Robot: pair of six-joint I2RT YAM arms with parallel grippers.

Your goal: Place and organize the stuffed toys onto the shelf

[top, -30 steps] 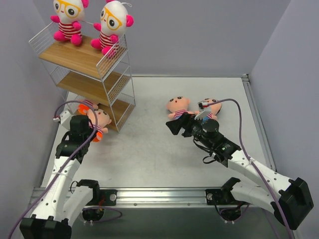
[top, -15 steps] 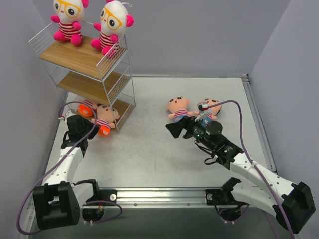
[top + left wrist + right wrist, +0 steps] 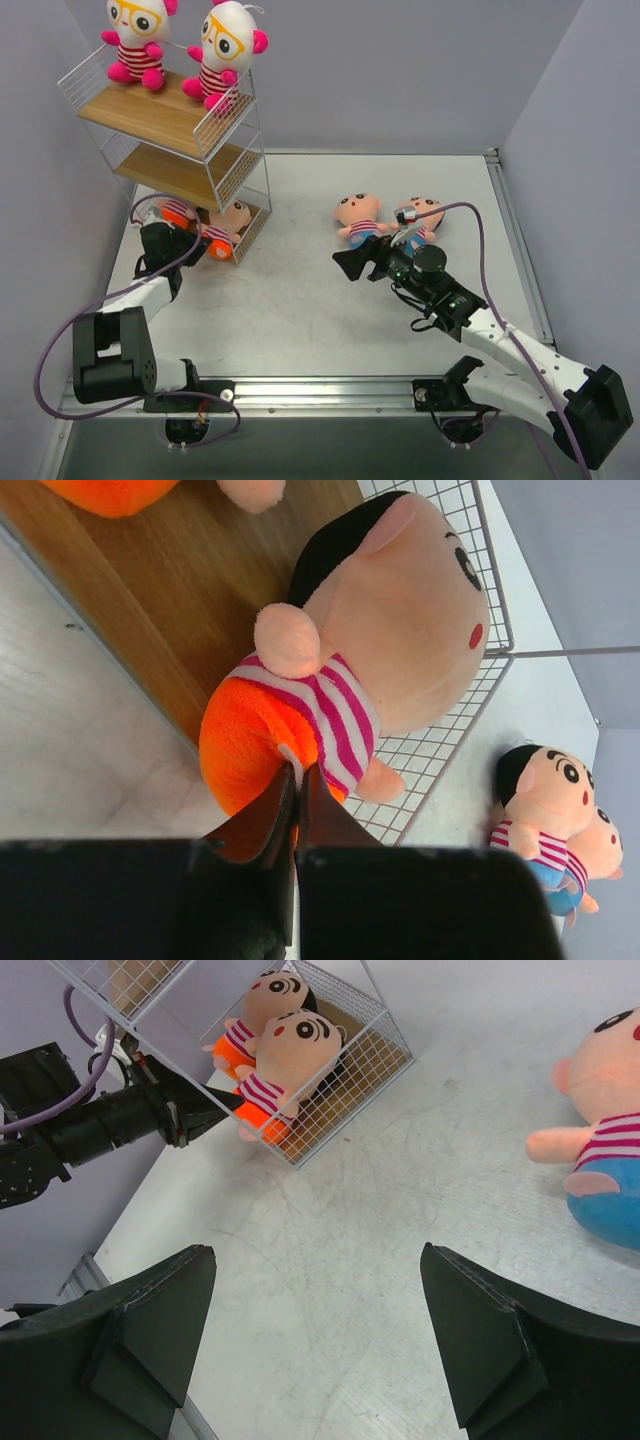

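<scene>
Orange plush on the striped-shirt doll (image 3: 350, 670), lying at the edge of the shelf's bottom board (image 3: 200, 610), is pinched in the left gripper (image 3: 297, 780), so withdrawing unreleased could drag it off; the right gripper (image 3: 320, 1300) hovers with jaws spread.

Your right fingers (image 3: 150, 1330): spread wide, bottom corners. Upper centre: two orange-bottomed toys (image 3: 300, 1040) inside the shelf (image 3: 345, 1075). Right edge: blue-bottomed toy (image 3: 610, 1140) on the table (image 3: 380, 1260).
</scene>
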